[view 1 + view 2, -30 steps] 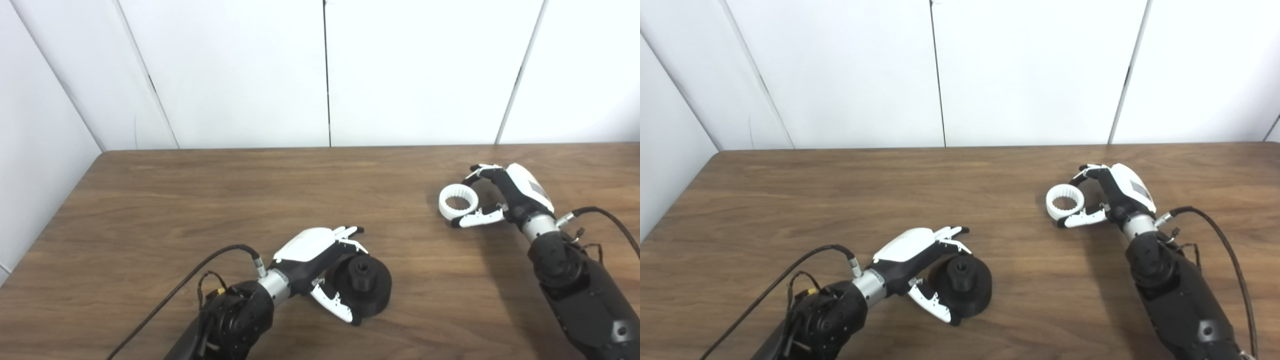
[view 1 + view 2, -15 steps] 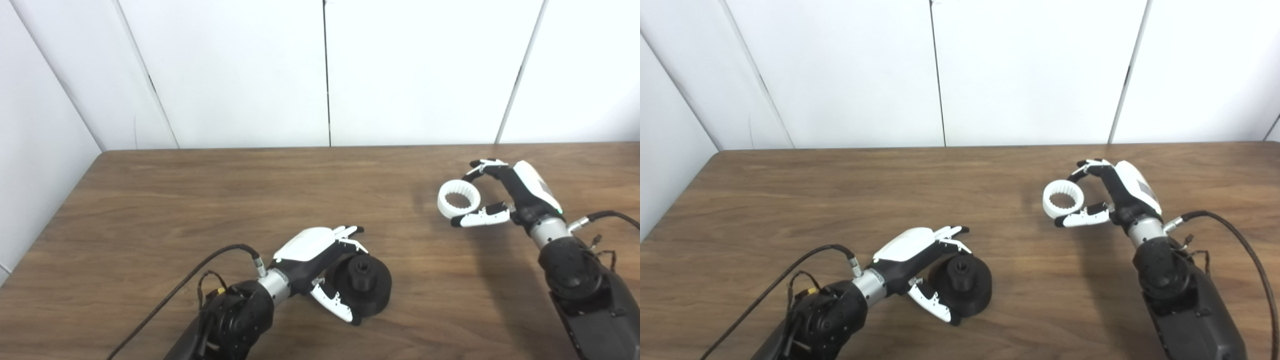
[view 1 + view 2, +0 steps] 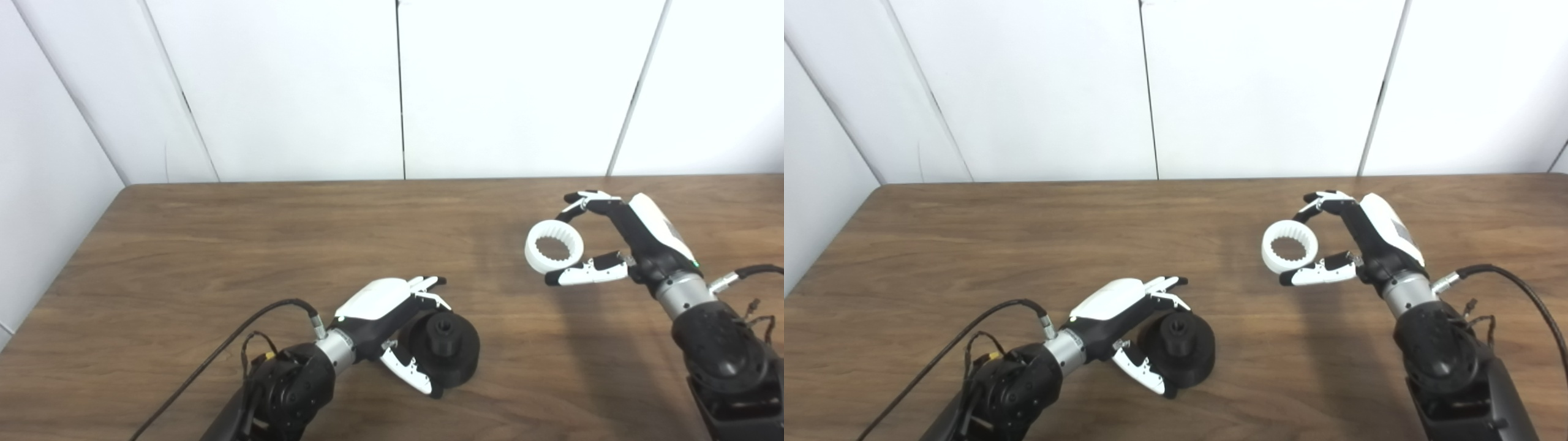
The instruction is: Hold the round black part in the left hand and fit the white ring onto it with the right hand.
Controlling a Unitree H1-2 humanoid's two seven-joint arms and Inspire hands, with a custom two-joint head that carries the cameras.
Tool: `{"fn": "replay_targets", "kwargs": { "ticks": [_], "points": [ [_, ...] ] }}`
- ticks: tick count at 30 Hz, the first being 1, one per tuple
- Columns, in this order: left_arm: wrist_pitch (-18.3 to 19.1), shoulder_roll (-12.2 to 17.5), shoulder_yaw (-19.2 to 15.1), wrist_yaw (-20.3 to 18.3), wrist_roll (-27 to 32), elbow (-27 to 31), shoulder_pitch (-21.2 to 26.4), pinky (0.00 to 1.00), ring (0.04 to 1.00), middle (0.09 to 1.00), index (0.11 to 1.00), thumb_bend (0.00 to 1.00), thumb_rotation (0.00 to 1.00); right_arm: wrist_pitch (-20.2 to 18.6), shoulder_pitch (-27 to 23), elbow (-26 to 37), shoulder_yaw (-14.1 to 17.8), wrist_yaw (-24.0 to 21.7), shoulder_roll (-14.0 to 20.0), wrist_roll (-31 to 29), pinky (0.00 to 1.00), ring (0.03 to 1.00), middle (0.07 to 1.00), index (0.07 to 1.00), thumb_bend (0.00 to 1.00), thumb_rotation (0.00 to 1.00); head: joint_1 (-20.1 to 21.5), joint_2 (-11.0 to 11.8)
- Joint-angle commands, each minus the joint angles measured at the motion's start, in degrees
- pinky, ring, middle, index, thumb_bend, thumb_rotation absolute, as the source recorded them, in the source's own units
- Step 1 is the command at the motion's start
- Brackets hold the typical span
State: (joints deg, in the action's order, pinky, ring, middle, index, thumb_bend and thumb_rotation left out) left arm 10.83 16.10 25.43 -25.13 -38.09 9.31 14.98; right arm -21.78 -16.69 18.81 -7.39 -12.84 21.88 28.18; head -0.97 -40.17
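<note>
A brown wooden counter point(image 3: 245, 245) sits against plain white wall panels. The right robot hand point(image 3: 618, 242) grasps the white ring point(image 3: 554, 246), pinched between its upper fingers point(image 3: 582, 201) and thumb. Over the last second it has lifted the ring clear of the counter and carried it a little leftward, so pickup looks finished and the carry has begun. Well apart, near the front edge, the left robot hand point(image 3: 392, 312) is open around the round black part point(image 3: 450, 348), which rests on the counter exactly as before, with its central hub facing up.
</note>
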Motion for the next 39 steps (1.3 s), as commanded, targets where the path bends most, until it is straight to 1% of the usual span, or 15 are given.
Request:
{"fn": "replay_targets", "kwargs": {
  "ticks": [1, 7, 10, 18, 24, 39],
  "points": [
    [0.4, 0.5, 0.1, -0.2, -1.2, -1.1, 1.2, 0.95, 1.0, 1.0, 0.694, 0.91, 0.19, 0.1, -0.9, 3.5, -0.2, -0.5, 0.3, 0.6, 0.85, 0.922, 0.838, 0.492, 0.52, 0.16, 0.0, 0.0],
    [0.4, 0.6, 0.0, -0.2, -1.2, -0.9, 1.3, 0.96, 1.0, 1.0, 0.693, 0.9, 0.19, -0.2, 0.7, 6.7, -1.1, -1.5, -0.8, 1.4, 0.84, 0.914, 0.838, 0.492, 0.52, 0.16, -0.2, -0.1],
    [0.4, 0.6, 0.0, -0.3, -1.2, -0.8, 1.3, 0.96, 1.0, 1.0, 0.695, 0.9, 0.19, -1.0, 1.2, 8.4, -1.2, -2.4, -1.4, 2.1, 0.83, 0.912, 0.84, 0.492, 0.52, 0.16, -0.2, -0.1],
    [1.4, 0.5, 0.0, -1.0, -1.3, -0.2, 1.4, 0.96, 1.0, 1.0, 0.698, 0.89, 0.19, -2.6, 1.9, 12.6, -1.6, -4.1, -2.8, 3.0, 0.85, 0.922, 0.841, 0.492, 0.52, 0.16, -0.3, -0.4],
    [1.7, 0.5, 0.0, -1.1, -1.4, -0.1, 1.4, 0.97, 1.0, 1.0, 0.697, 0.89, 0.19, -2.9, 2.2, 13.7, -2.2, -5.1, -3.6, 3.5, 0.86, 0.926, 0.841, 0.492, 0.52, 0.16, -0.4, -0.5],
    [2.1, 0.7, 0.3, -1.4, -1.6, 0.4, 1.5, 0.96, 1.0, 1.0, 0.698, 0.9, 0.19, -1.9, 1.9, 13.9, -5.6, -6.8, -5.4, 4.4, 0.83, 0.921, 0.844, 0.492, 0.52, 0.16, -0.7, -1.1]
  ]
}}
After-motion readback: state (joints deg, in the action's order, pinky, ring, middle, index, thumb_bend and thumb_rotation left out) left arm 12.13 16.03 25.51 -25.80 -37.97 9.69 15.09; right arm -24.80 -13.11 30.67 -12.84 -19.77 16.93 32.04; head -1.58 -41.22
